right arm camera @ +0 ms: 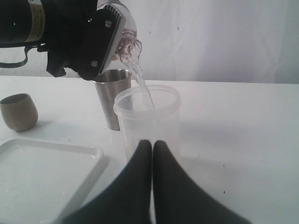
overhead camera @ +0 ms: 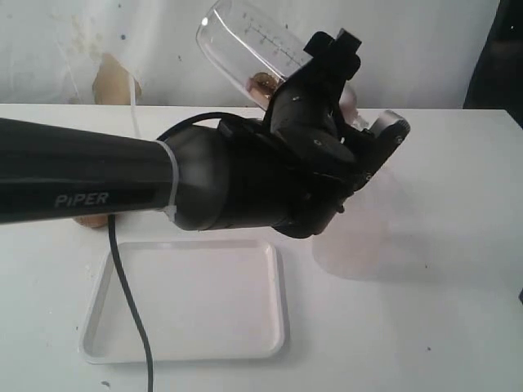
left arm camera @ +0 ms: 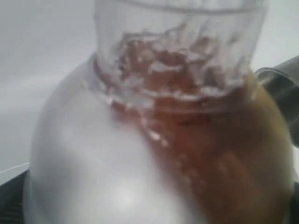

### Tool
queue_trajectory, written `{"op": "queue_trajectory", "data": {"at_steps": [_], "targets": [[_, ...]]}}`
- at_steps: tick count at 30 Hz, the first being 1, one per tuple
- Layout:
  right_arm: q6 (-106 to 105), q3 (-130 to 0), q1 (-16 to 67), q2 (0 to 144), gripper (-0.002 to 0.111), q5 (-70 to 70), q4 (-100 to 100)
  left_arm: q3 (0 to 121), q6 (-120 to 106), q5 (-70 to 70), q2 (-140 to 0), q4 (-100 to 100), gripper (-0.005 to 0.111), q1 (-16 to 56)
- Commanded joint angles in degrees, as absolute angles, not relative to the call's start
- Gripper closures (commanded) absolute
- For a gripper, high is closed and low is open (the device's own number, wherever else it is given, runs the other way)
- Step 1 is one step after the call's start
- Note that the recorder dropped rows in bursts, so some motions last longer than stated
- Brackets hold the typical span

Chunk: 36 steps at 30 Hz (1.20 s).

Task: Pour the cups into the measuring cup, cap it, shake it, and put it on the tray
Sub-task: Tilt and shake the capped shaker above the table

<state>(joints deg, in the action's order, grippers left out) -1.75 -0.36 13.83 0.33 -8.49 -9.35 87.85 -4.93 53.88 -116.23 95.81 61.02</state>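
Note:
My left gripper (overhead camera: 315,82) is shut on the measuring cup (overhead camera: 245,41), a clear graduated cylinder held tilted above the table. The clear dome cap (left arm camera: 117,163) sits on it, and brownish liquid fills its ridged neck (left arm camera: 177,46). A thin stream (right arm camera: 142,86) runs from that neck into the frosted plastic cup (right arm camera: 149,121) standing below. The steel tumbler (right arm camera: 108,100) stands just behind the frosted cup. The brown wooden cup (right arm camera: 18,112) stands apart beyond the tray (overhead camera: 196,302). My right gripper (right arm camera: 152,144) is shut and empty, held above the table near the frosted cup.
The left arm's thick black forearm (overhead camera: 82,180) spans the left half of the exterior view above the tray, its cable (overhead camera: 131,318) hanging across it. A white wall (overhead camera: 409,49) stands behind the table. Bare white tabletop (overhead camera: 441,245) lies right of the cups.

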Motion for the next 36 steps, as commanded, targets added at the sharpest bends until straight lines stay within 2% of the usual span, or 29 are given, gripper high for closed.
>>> {"op": "queue_trajectory", "data": {"at_steps": [1, 36], "targets": [[-1.7, 0.0, 13.6, 0.0, 0.108, -8.1, -9.4, 88.7, -6.4, 55.2, -115.4, 99.9, 0.107, 61.3], [-1.5, 0.0, 13.6, 0.0, 0.108, -8.1, -9.4, 88.7, -18.1, 53.4, -115.4, 99.9, 0.107, 61.3]]}}
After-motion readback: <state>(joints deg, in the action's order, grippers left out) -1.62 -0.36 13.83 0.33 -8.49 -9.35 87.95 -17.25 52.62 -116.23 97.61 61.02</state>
